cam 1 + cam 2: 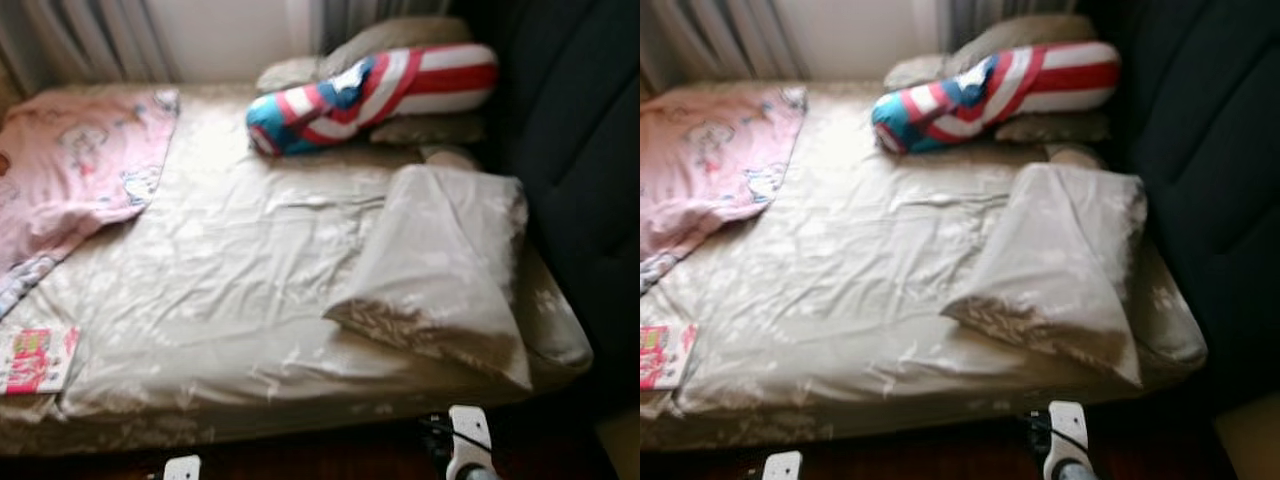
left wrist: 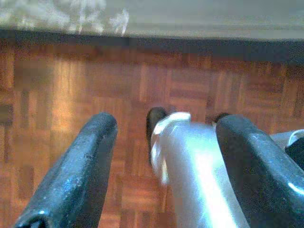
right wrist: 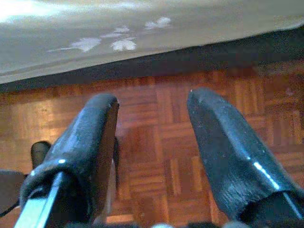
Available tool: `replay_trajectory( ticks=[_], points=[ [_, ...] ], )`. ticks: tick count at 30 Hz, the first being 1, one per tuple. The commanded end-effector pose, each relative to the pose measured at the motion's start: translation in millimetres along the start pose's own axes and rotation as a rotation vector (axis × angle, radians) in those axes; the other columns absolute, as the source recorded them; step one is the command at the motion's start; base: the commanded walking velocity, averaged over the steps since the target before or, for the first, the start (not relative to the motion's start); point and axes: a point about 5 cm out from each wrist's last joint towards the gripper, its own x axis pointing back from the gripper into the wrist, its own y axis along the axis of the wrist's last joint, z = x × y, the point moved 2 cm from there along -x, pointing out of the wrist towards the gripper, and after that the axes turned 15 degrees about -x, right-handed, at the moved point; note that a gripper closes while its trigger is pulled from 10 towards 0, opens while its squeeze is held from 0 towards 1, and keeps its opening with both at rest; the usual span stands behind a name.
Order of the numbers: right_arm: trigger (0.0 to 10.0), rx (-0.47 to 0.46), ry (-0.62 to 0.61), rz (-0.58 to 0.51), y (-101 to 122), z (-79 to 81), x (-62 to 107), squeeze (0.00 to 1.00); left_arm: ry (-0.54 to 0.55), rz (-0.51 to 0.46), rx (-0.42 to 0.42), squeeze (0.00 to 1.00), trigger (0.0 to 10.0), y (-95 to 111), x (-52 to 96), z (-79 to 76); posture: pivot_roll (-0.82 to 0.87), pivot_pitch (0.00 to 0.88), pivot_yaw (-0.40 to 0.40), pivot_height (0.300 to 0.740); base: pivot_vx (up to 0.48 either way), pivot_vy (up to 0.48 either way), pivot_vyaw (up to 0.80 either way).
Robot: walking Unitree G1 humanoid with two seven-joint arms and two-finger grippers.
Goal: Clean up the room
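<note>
Two grippers are hanging idle over the parquet, left gripper (image 2: 161, 156) and right gripper (image 3: 152, 156) both spread wide, gripping nothing. Duvet (image 1: 440, 270) is lying folded back at the bed's (image 1: 250, 290) right edge (beige, leaf-patterned, rumpled). Best approach: grasping its loose corner, pulling flat toward the foot edge.

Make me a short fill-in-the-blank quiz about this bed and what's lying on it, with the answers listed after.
1. The pink blanket lies on the bed's ____ side, seen from the robot.
2. The bolster pillow near the headboard is striped red, white and ____.
3. The beige duvet lies folded back at the bed's ____ side.
4. Both hands, left hand and right hand, hang over a ____ floor.

Answers: left; blue; right; wooden
</note>
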Motion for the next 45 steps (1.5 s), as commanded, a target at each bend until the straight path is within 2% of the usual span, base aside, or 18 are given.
replay_trajectory(
  ticks=[1, 13, 19, 29, 42, 45],
  points=[
    [10.0, 0.003, 0.003, 0.002, -0.9, 0.7, 0.0, 0.0, -0.007, 0.046, 0.01, 0.0, 10.0, -13.7, 3.5, -1.5, 0.0, 0.094, -0.054, 0.74, 0.0, 0.0, 0.0],
    [10.0, 0.001, -0.003, 0.002, 0.0, -0.5, 0.0, 0.0, -0.011, 0.042, 0.011, 0.0, 10.0, -12.9, 3.2, -2.6, 0.0, 0.109, -0.059, 0.74, 0.0, 0.0, -0.06],
    [10.0, 0.007, -0.002, 0.005, 0.6, -0.9, -0.1, 0.0, -0.007, 0.039, 0.013, 0.0, 10.0, -12.0, 3.0, -2.8, 0.0, 0.113, -0.063, 0.74, 0.0, -0.48, -0.75],
    [10.0, 0.008, 0.003, -0.005, 1.7, -0.7, 0.0, 0.0, -0.006, 0.041, 0.016, 0.0, 10.0, -12.4, 3.1, -3.0, 0.0, 0.115, -0.065, 0.74, 0.0, -0.46, 0.0],
    [10.0, 0.007, -0.002, 0.0, 0.9, -1.1, 0.0, 0.0, -0.013, 0.043, 0.017, 0.0, 10.0, -12.8, 3.1, -3.4, 0.0, 0.12, -0.066, 0.74, 0.0, 0.0, 0.0],
    [10.0, -0.005, -0.005, 0.0, 0.2, -1.4, 0.1, 0.0, -0.029, 0.048, -0.01, 0.0, 10.0, -13.0, 3.0, -4.5, 0.0, 0.113, -0.054, 0.74, 0.0, 0.0, -0.74]
  ],
)
